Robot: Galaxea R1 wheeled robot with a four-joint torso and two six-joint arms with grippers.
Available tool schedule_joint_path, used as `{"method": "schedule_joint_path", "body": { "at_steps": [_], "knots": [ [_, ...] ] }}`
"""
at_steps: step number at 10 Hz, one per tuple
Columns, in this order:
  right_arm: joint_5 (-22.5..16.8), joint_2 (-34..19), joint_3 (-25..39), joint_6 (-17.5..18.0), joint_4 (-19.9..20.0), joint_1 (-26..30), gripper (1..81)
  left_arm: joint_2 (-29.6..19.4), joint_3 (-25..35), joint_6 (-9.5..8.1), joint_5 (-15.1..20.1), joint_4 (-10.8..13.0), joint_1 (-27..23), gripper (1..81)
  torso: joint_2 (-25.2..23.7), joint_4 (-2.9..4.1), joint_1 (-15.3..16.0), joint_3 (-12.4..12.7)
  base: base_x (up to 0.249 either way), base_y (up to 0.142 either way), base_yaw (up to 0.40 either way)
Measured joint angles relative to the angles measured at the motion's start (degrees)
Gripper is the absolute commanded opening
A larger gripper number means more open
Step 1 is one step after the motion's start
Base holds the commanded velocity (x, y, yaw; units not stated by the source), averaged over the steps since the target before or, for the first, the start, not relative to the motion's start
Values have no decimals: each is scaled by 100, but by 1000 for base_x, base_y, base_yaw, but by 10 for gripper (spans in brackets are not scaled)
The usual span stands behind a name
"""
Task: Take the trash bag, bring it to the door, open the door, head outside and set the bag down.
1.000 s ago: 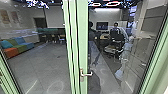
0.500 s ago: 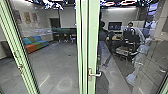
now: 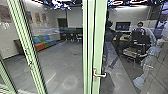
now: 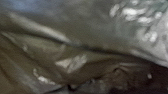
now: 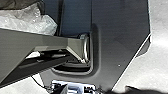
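A green-framed glass door (image 3: pixel 100 45) stands upright in the head view, with a metal lever handle (image 3: pixel 100 74) low on its frame. Whether it is ajar, I cannot tell. Wrinkled, shiny plastic of the trash bag (image 4: pixel 72 62) lies very close to the camera in the left wrist view, brownish in its lower folds and greyer above. In the right wrist view, pale crumpled plastic (image 5: pixel 37 21) lies beside the robot's dark plate and jointed bar.
Through the glass are a multicoloured sofa (image 3: pixel 43 42), a monitor (image 3: pixel 123 26), a dark chair (image 3: pixel 140 37) and a person (image 3: pixel 151 35) beside it. Another green frame post (image 3: pixel 30 55) rises at the left. Light floor borders the robot's plate in the right wrist view.
The head camera has turned left, so the handle and the room behind the glass sit farther right in the picture. More green framing shows at the left.
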Motion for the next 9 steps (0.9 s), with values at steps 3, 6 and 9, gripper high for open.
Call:
{"method": "schedule_joint_path", "body": {
  "at_steps": [3,6,9],
  "knots": [
    [9,-4,-9,0,0,-2,811,0,2,0,4,-4,-7,10,0,0,0,0,0,0,0],
    [6,-1,-9,0,0,-5,811,4,2,-2,4,-6,0,10,0,0,-2,0,54,0,0],
    [-30,-1,-7,2,-1,-16,811,15,0,-20,13,-9,9,10,-4,0,-11,2,116,0,0]
  ]
}}
